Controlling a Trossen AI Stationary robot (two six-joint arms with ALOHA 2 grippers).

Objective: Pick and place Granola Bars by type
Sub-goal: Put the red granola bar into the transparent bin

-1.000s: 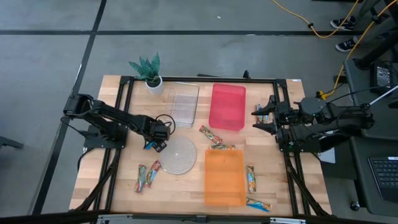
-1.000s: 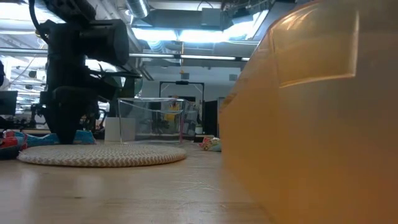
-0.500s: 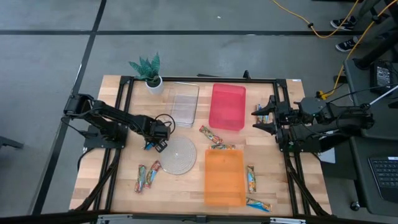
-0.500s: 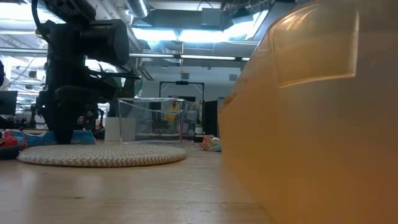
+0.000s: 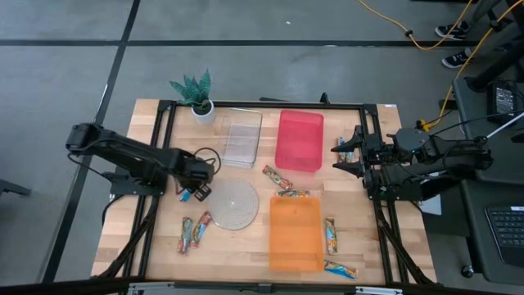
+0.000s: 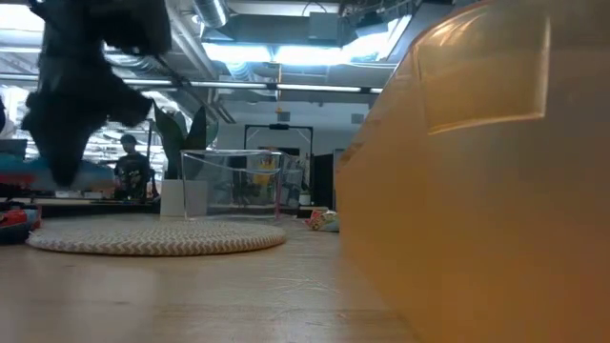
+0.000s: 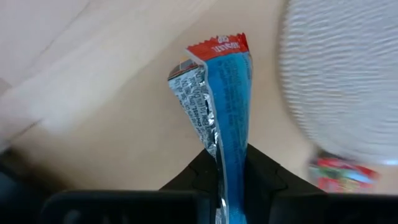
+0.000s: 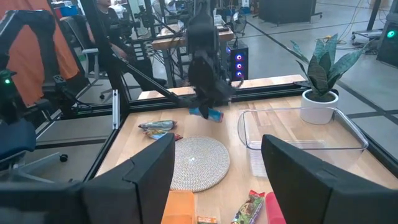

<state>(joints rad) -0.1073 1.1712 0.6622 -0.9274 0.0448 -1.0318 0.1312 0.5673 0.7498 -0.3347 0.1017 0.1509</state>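
From above, your left claw (image 5: 193,194) sits beside the round woven mat (image 5: 232,204), clamped on a blue granola bar (image 5: 187,196). Two more bars (image 5: 193,232) lie on the desk (image 5: 155,147) nearer the front edge than the claw. The clear bin and red bin stand beyond the mat, the orange bin to its right. Your right claw (image 5: 341,155) waits past the red bin, jaws apart, holding nothing; other bars (image 5: 277,177) lie between the red and orange bins, near it.

At desk height, the left claw hangs dark and blurred above the mat's edge (image 6: 152,236), clear of the wood.

From the left wrist, the blue bar (image 7: 227,118) juts straight out from between the closed fingers, pinched only at its near end. I'd judge that the risk: the slick wrapper could slide or swing out if you move quickly, and it could droop and catch a bin wall.

From the right wrist, the left claw (image 8: 208,112) holds the bar (image 8: 208,114) above the mat's far side.
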